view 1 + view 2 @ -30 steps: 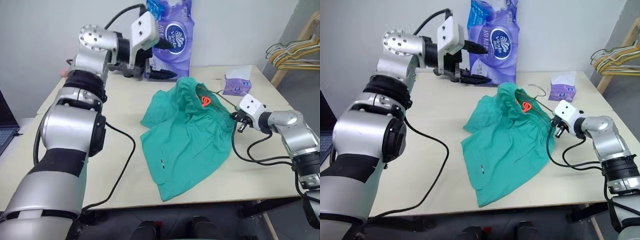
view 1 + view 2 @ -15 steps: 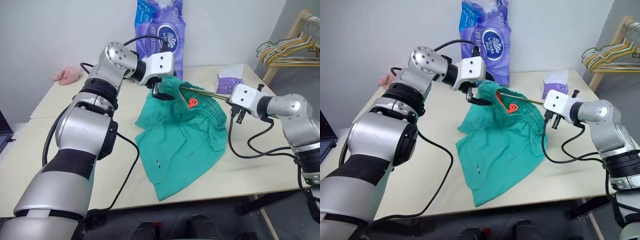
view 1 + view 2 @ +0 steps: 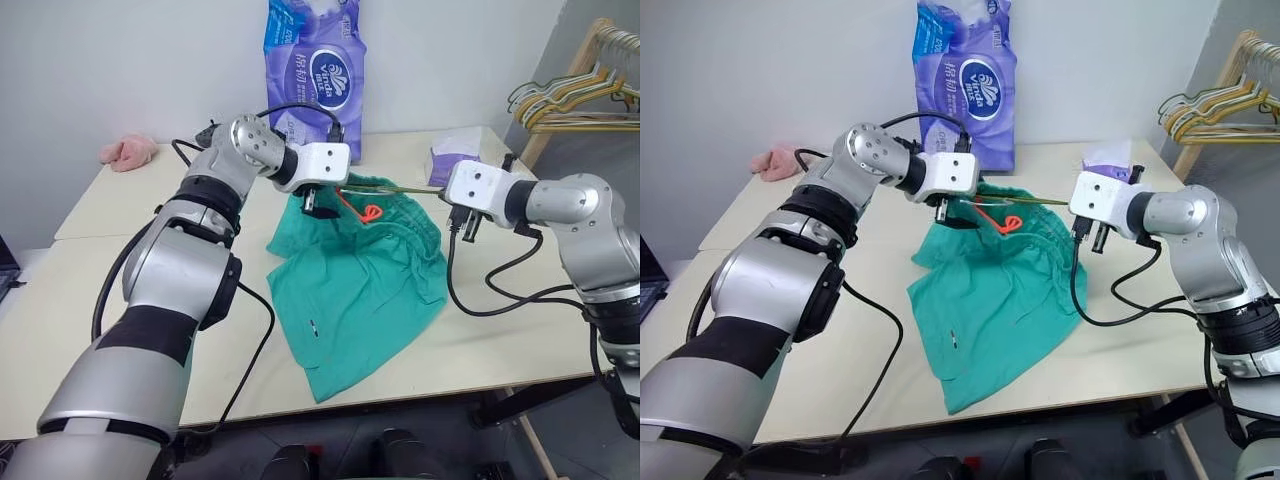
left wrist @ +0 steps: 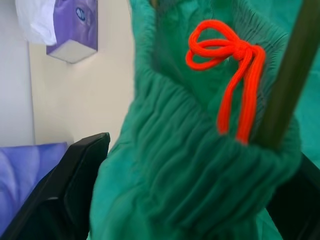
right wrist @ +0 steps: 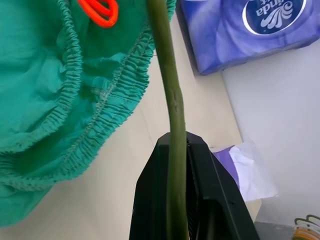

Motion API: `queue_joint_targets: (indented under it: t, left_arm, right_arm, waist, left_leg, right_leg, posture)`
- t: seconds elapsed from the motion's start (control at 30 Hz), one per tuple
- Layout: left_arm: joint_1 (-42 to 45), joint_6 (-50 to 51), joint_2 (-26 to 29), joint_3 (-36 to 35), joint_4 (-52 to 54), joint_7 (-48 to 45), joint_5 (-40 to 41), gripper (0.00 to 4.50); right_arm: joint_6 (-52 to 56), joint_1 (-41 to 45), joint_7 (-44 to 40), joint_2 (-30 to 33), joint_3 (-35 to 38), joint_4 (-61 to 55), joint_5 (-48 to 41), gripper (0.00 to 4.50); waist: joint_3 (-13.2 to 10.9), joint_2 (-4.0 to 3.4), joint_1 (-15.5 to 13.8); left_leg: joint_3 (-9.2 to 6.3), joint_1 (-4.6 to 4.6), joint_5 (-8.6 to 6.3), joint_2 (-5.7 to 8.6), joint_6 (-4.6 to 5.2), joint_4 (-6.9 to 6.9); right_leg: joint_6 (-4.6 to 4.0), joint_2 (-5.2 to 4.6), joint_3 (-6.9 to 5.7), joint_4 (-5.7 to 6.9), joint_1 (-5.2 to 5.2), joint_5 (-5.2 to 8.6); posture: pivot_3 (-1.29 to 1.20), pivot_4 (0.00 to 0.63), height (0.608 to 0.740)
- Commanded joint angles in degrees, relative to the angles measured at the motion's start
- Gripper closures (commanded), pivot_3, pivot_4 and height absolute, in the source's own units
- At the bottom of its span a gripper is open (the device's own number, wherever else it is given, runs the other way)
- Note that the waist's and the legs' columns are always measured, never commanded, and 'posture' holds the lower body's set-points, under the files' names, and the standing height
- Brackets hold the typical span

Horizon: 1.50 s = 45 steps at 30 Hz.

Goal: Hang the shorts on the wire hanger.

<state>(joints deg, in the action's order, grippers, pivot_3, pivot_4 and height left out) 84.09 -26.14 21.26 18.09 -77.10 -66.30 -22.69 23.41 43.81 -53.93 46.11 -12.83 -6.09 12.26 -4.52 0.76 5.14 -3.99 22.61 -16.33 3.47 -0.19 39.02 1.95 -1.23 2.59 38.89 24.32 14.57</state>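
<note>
1. Across the middle of the pale table (image 3: 120, 290), the shorts (image 3: 360, 290) lie spread, legs toward the near edge, gathered waistband at the far end and partly lifted off the surface.
2. At the waistband's left end sits the left gripper (image 3: 318, 202). Its black fingers (image 4: 75, 185) stand wide apart on either side of the bunched elastic, not clamped on it that I can see.
3. From the right, the right gripper (image 5: 175, 165) is pinched tight on the wire hanger (image 3: 1025, 200).
4. That thin olive wire runs crosswise, from the right gripper toward the left one, passing through the waistband just beside the orange drawstring bow (image 4: 225, 55).
5. My judgement: the next move turns on this line. The wire's long axis points straight at the left gripper, which is the nearer to the cloth, so it should close on the elastic and the wire there and hold them while the right gripper lets go.
</note>
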Motion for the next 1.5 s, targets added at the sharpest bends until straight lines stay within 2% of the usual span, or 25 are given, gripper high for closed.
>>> queue_joint_targets:
  t: [0.03,0.37,0.6,0.63,0.7,0.77,0.93,1.03,1.07,1.17,1.3,1.43,1.5]
  left_arm:
    - [0.3,-0.7,-0.5,-0.6,0.4,0.6,0.2,1.31]
    - [1.0,0.1,-1.1,-2.4,0.4,0.6,1.6,4.44]
    - [0.1,0.6,-1.3,-2.5,0.6,1.1,1.3,4.49]
    - [-0.1,0.6,-1.3,-2.5,0.6,1.2,1.3,4.5]
    - [-0.3,0.6,-1.2,-2.5,0.6,1.7,1.2,4.5]
    - [-0.5,0.5,-1.1,-2.6,0.6,1.6,1.2,4.5]
    - [-0.9,0.8,-0.7,-2.5,0.6,2.4,0.9,4.5]
    - [-2.2,1.2,1.1,-2.1,0.5,3.1,0.3,4.5]
    - [-2.6,1.2,1.5,-2.0,0.5,3.1,0.2,4.5]
    - [-3.5,1.2,2.6,-1.8,0.6,2.9,0.0,4.5]
    - [-6.1,0.8,4.5,-2.1,0.8,3.4,0.3,4.5]
    - [-6.8,1.4,4.6,-4.1,1.1,3.4,2.6,4.5]
    - [-6.8,2.0,4.4,-6.0,1.5,2.6,4.6,4.5]
  right_arm:
    - [0.4,2.9,-0.1,-0.6,1.0,-3.1,-0.5,4.5]
    - [0.8,2.7,-0.3,-0.9,0.7,-4.0,-0.1,4.5]
    - [1.1,2.0,-1.6,-0.8,1.3,-4.3,-1.8,4.5]
    - [1.6,1.8,-2.2,-0.8,1.7,-4.5,-2.6,4.11]
    - [2.1,1.5,-3.1,-0.4,1.7,-4.9,-3.0,3.73]
    - [1.9,1.4,-3.1,0.2,1.6,-5.1,-2.8,3.1]
    - [4.2,0.7,-3.5,1.7,2.8,-7.0,-3.3,1.3]
    - [13.3,-1.7,-4.6,3.9,7.1,-13.0,-6.3,0.21]
    - [16.3,-2.0,-4.5,4.1,8.2,-14.5,-7.4,0.07]
    - [22.6,-1.9,-4.2,4.9,9.9,-17.9,-9.7,0.07]
    - [41.5,0.9,-2.5,2.7,16.9,-22.5,-16.9,0.07]
    - [49.4,-4.5,1.1,0.0,18.7,-26.3,-20.7,0.07]
    - [50.9,-9.6,4.3,-4.7,18.3,-27.2,-22.2,0.07]
  waist:
    - [0.0,0.0,0.0]
    - [0.0,-0.01,0.0]
    - [0.0,-0.02,0.1]
    - [0.0,-0.02,0.1]
    - [0.0,-0.02,0.0]
    - [0.0,-0.01,0.1]
    - [0.0,-0.04,0.1]
    - [0.0,-0.04,0.1]
    - [0.0,-0.04,0.1]
    - [0.0,-0.04,0.2]
    - [0.0,-0.04,0.5]
    - [0.1,0.03,0.7]
    - [0.3,0.25,0.7]
  left_leg:
    - [0.0,0.0,0.0,0.0,0.0,0.0]
    - [0.01,0.0,0.0,0.01,0.0,0.01]
    - [0.01,0.01,0.0,0.01,0.0,0.02]
    - [0.01,0.01,0.0,0.01,0.0,0.02]
    - [0.01,0.01,0.0,0.01,0.0,0.02]
    - [0.0,0.02,0.0,0.01,0.0,0.03]
    - [0.01,0.01,0.0,0.01,0.01,0.04]
    - [0.0,0.03,-0.01,0.01,0.02,0.04]
    - [0.0,0.03,-0.01,0.01,0.02,0.04]
    - [-0.01,0.02,-0.04,0.0,0.08,0.04]
    - [-0.07,0.05,-0.05,0.0,0.08,0.05]
    - [-0.2,0.12,-0.05,-0.01,0.08,0.06]
    - [-0.27,0.19,-0.05,0.0,0.08,0.13]
  right_leg:
    - [0.0,0.0,0.0,0.0,0.0,0.0]
    - [0.0,-0.01,-0.02,0.03,0.01,0.0]
    - [0.0,-0.01,-0.02,0.05,0.02,0.0]
    - [0.0,-0.01,-0.02,0.04,0.02,0.0]
    - [0.0,-0.01,-0.02,0.05,0.02,0.0]
    - [-0.01,-0.02,-0.03,0.05,0.02,0.0]
    - [-0.01,-0.02,-0.02,0.07,0.03,0.0]
    - [-0.01,-0.03,-0.01,0.07,0.02,0.0]
    - [-0.01,-0.03,0.0,0.07,0.03,0.0]
    - [-0.01,-0.02,0.01,0.11,0.03,0.0]
    - [-0.01,-0.04,0.07,0.09,0.03,0.0]
    - [-0.01,-0.04,0.06,0.08,0.03,-0.01]
    - [-0.01,-0.05,-0.01,0.08,0.03,-0.01]
  posture:
    - [-0.17,0.007,0.74]
    - [-0.17,0.01,0.74]
    - [-0.17,0.012,0.74]
    - [-0.17,0.012,0.74]
    - [-0.17,0.014,0.74]
    - [-0.17,0.013,0.74]
    - [-0.17,0.019,0.74]
    - [-0.17,0.026,0.74]
    - [-0.17,0.026,0.74]
    - [-0.18,0.032,0.74]
    - [-0.19,0.035,0.74]
    - [-0.2,0.035,0.74]
    - [-0.19,0.033,0.74]
